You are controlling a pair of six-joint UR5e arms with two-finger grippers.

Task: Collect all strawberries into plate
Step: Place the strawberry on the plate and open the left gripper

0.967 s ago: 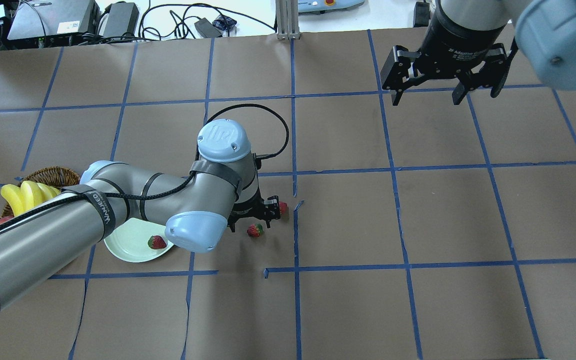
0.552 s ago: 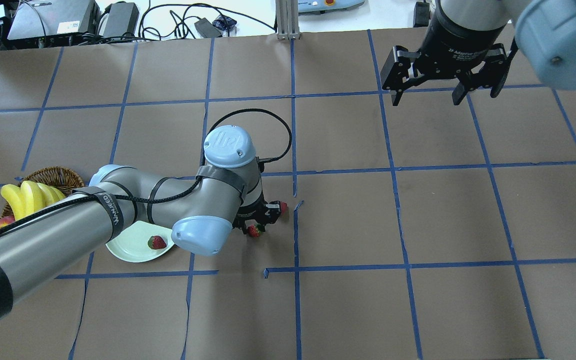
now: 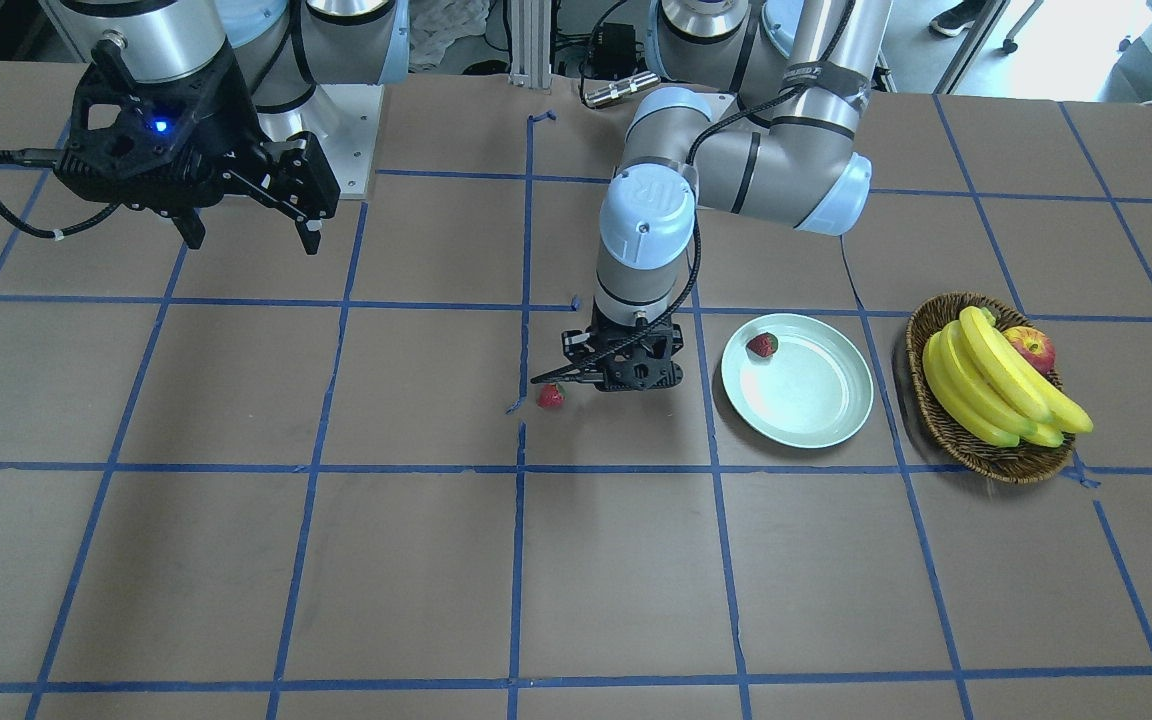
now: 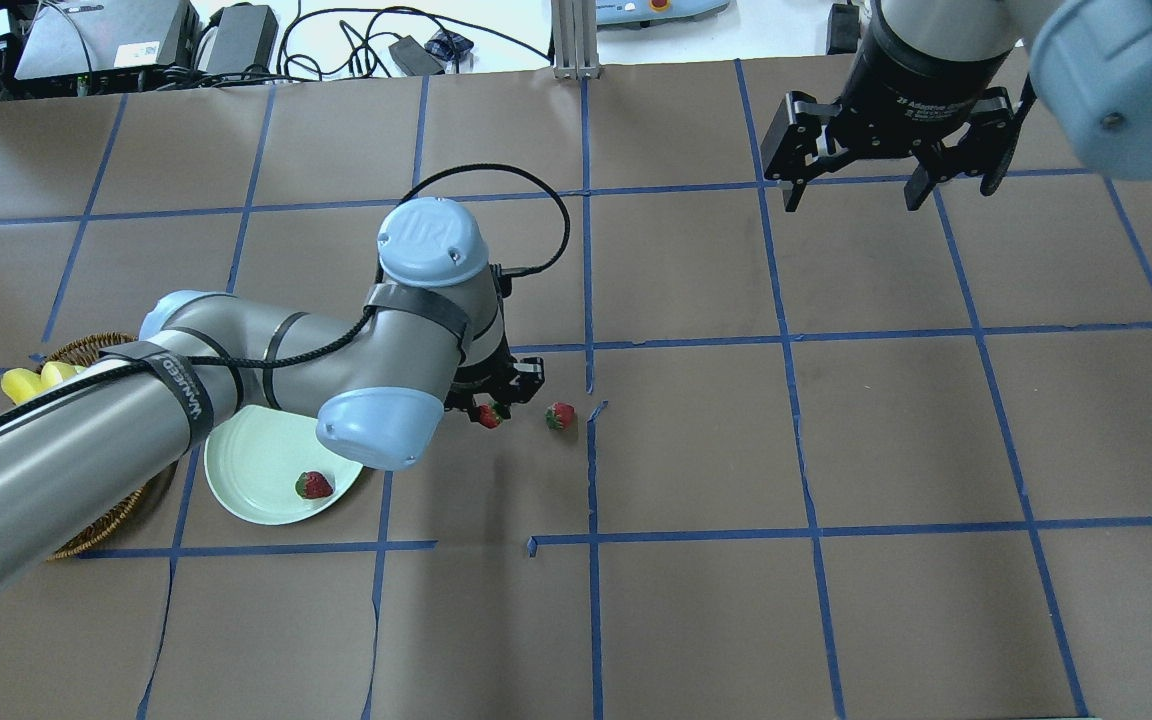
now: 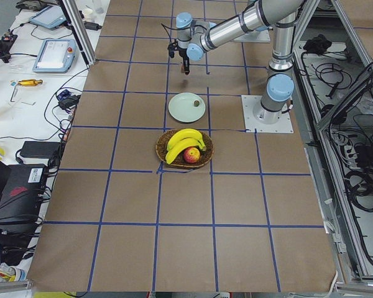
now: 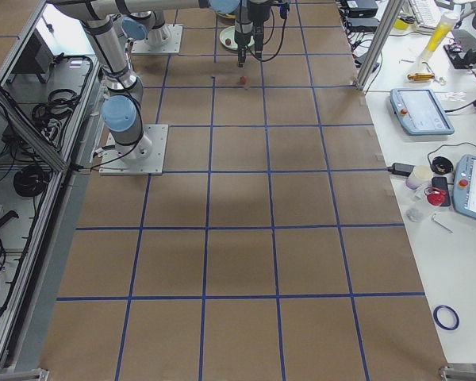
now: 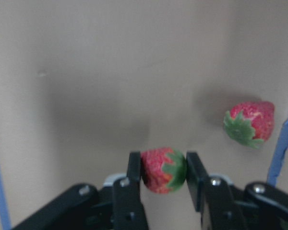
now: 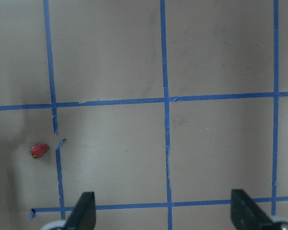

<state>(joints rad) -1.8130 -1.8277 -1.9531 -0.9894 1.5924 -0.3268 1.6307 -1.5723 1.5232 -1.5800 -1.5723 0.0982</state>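
My left gripper [image 7: 163, 165] is shut on a strawberry [image 7: 162, 170], which it holds a little above the paper. In the overhead view this gripper [image 4: 492, 404] shows with the held berry [image 4: 489, 417] just right of the plate. A second strawberry [image 4: 560, 415] lies on the table to its right and also shows in the front view [image 3: 550, 396]. A third strawberry [image 4: 314, 485] lies in the pale green plate [image 4: 246, 462]. My right gripper [image 4: 851, 200] is open and empty, high over the far right of the table.
A wicker basket [image 3: 1001, 462] with bananas [image 3: 986, 385] and an apple [image 3: 1031, 348] stands just beside the plate [image 3: 806, 405]. My left arm's wrist [image 4: 371, 430] overhangs the plate's rim. Blue tape lines cross the brown paper.
My left gripper came down around the nearer strawberry, shut on it and lifted it off the table. The right arm has not moved.
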